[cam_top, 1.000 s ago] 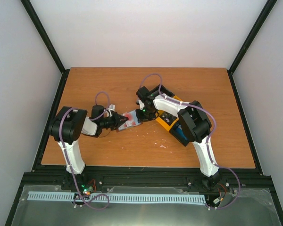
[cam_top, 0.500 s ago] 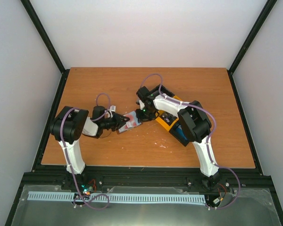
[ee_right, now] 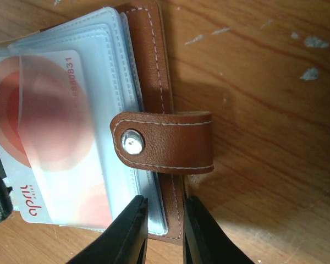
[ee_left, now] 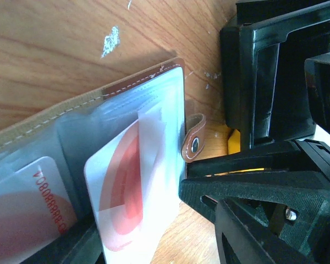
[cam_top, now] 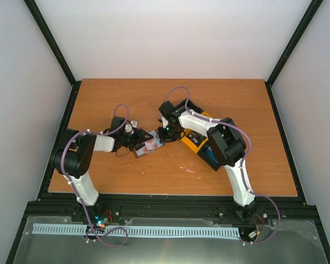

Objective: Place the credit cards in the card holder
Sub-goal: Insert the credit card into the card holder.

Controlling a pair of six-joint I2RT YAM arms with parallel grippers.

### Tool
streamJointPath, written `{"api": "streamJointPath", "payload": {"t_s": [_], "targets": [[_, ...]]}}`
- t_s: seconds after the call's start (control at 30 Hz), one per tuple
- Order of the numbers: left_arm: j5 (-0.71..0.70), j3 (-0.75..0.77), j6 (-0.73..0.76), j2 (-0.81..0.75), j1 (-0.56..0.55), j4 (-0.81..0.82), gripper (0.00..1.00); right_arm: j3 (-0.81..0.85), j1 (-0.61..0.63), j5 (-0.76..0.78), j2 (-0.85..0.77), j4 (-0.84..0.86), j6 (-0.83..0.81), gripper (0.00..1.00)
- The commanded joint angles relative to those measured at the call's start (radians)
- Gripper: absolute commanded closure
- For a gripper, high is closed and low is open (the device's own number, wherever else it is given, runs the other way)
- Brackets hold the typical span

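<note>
The brown card holder (cam_top: 149, 144) lies open mid-table between both grippers, its clear sleeves up. In the left wrist view a red-and-white credit card (ee_left: 126, 187) sits partly inside a sleeve of the card holder (ee_left: 148, 82), with another card (ee_left: 27, 203) in the neighbouring sleeve. My left gripper (ee_left: 135, 228) straddles the card's outer end, open, with bare wood showing between the card and the right finger (ee_left: 247, 192). My right gripper (ee_right: 165, 234) is partly open around the leather edge of the card holder (ee_right: 148, 44), just below the snap tab (ee_right: 165, 142). A sleeved card (ee_right: 44, 137) shows there too.
A black and yellow bin (cam_top: 193, 137) stands just right of the holder, under the right arm, with a blue item (cam_top: 212, 158) at its near end. The left wrist view shows the bin's black wall (ee_left: 264, 82) close behind the holder. White scuffs (cam_top: 190, 168) mark the wood.
My left gripper has opened and let go of the red-and-white card, which stays in the sleeve. The left arm has swung closer to the holder. The right gripper has narrowed slightly on the holder's edge.
</note>
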Motion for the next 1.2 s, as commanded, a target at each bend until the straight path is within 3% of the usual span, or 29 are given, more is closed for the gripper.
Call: {"api": "streamJointPath", "payload": {"t_s": [0.0,0.17,0.33,0.93,1.17], "targets": [[-0.070,0.029,0.098,-0.004,-0.003,-0.300,0.48,-0.014,0.011,-0.036,0.037,0.011,-0.002,0.79],[-0.080,0.071,0.123,-0.030,0.008,-0.399,0.42,-0.013,0.010,-0.063,0.042,0.019,-0.003,0.71],[0.005,0.037,0.100,-0.063,0.035,-0.344,0.39,-0.019,0.010,-0.099,0.053,0.032,0.000,0.67],[-0.045,-0.037,0.101,-0.205,0.069,-0.437,0.34,-0.053,0.009,-0.191,0.051,0.073,-0.010,0.72],[-0.128,0.034,0.119,-0.275,0.069,-0.632,0.38,-0.084,0.009,-0.218,0.015,0.093,-0.032,0.70]]}}
